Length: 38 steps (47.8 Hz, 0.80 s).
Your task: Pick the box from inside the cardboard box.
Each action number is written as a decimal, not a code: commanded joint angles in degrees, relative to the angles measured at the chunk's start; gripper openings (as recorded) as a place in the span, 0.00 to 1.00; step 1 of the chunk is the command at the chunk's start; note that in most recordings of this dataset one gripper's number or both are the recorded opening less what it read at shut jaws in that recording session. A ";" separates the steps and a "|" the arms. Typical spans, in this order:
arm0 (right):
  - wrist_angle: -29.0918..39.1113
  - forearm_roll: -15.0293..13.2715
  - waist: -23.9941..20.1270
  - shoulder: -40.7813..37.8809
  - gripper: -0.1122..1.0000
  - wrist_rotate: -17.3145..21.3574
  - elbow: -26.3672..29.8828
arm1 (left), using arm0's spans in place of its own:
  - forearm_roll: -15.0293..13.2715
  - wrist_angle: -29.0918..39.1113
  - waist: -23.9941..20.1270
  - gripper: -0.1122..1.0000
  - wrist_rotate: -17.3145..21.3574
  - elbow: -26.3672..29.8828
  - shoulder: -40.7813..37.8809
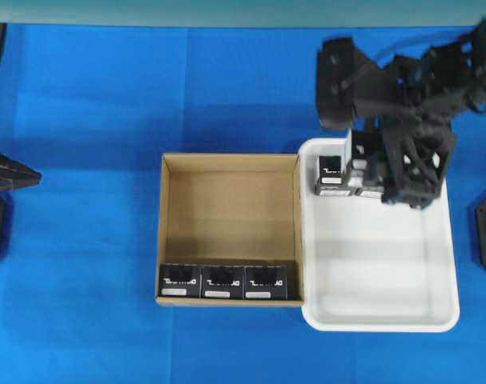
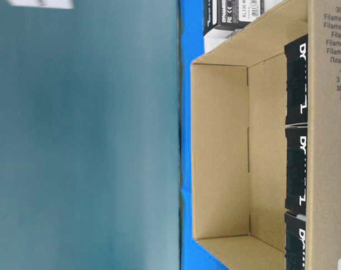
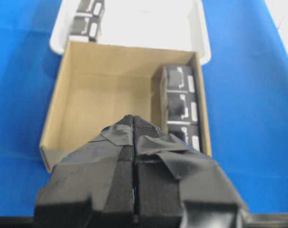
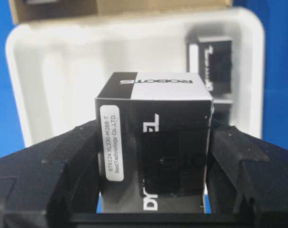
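A small black box with white lettering and a white label strip is seen gripped between the two fingers of the right pincer, which is held above the far end of a white plastic tray. In the overhead view the right pincer is partly masked by its own arm, and two more black boxes are seen in the tray's far corner just beside it; the held box is clear of the tray floor. The cardboard box is set on the blue worktop with its side against the tray. Three remaining black boxes are lined up in a row along the near wall of the cardboard box, touching one another, while the rest of its floor is bare. In the left wrist view the left pincer is shown clenched, its taped fingers pressed together with nothing between them, and it is held above the worktop short of the carton's edge. From table level, the carton's tan inner walls and the row of boxes are seen side-on.
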State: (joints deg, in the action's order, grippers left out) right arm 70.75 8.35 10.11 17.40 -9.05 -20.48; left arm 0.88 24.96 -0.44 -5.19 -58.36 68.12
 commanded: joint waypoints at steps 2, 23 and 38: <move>-5.45 0.09 -1.93 0.18 0.65 -0.09 -5.54 | 0.18 -0.26 -0.09 0.04 0.00 1.49 -0.70; -22.24 0.09 -6.68 -7.21 0.65 -0.44 -15.82 | 0.18 -0.26 -0.18 0.04 -0.18 1.41 -0.79; -32.61 0.09 -6.50 -11.87 0.65 -0.44 -22.24 | 0.18 -0.44 -0.09 0.04 -0.18 1.49 -0.79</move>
State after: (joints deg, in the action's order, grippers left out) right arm 39.90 8.35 3.52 6.06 -9.49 -42.19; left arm 0.88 24.96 -0.44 -5.27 -58.36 68.12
